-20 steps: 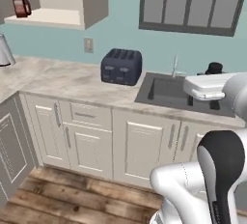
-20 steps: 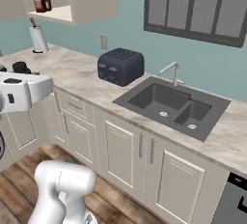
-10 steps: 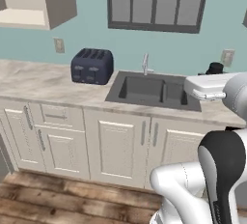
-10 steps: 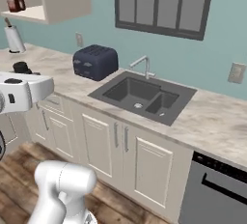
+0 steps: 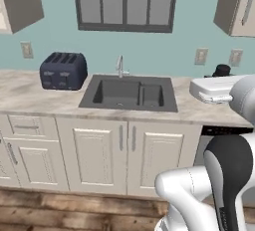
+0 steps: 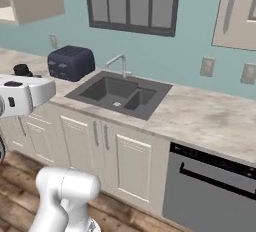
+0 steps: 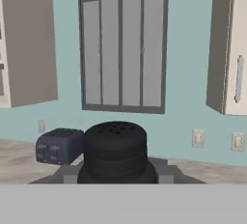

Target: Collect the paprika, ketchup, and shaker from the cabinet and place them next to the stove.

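Between the finger tips in the hand view sits the shaker, black, perforated top upward; the end effector is closed narrowly on it, carried above the bench. Toaster and sink lie ahead; no stove visible, so judged mid-transport. To do this well: keep the hand level, grip firm, avoid jolts while the base drives, release only once the cooktop is alongside.

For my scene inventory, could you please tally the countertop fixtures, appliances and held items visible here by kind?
Toaster: 1
Sink: 1
Faucet: 1
Dishwasher: 1
Shaker, held in the gripper: 1
Total: 5
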Tool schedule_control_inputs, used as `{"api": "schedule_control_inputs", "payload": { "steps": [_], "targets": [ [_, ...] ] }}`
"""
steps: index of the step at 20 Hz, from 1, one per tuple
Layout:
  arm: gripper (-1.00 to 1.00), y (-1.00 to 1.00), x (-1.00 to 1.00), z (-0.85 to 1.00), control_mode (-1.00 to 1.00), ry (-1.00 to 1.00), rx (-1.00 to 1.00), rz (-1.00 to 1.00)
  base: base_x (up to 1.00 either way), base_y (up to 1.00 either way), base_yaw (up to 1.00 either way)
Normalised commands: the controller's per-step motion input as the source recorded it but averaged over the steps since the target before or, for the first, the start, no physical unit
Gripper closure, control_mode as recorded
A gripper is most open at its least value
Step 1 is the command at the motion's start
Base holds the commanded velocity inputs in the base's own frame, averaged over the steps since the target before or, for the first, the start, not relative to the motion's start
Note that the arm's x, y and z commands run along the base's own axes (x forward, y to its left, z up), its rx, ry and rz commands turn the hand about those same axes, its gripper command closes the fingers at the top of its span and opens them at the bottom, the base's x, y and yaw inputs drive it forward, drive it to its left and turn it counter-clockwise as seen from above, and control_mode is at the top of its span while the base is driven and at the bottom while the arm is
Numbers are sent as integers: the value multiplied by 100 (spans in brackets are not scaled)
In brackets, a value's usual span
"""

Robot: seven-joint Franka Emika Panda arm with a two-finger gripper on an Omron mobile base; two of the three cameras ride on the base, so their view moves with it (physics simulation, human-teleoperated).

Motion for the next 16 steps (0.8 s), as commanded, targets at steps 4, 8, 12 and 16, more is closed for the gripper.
{"api": "schedule_control_inputs", "payload": {
  "steps": [4, 8, 12, 16],
  "targets": [
    [100, 0, 0, 0, 100, 0, 0, 0, -18, -46, -29],
    [100, 0, 0, 0, 100, 0, 0, 0, -17, -48, -30],
    [100, 0, 0, 0, 100, 0, 0, 0, -9, -47, -29],
    [100, 0, 0, 0, 100, 0, 0, 0, 0, -55, -25]
  ]
}}
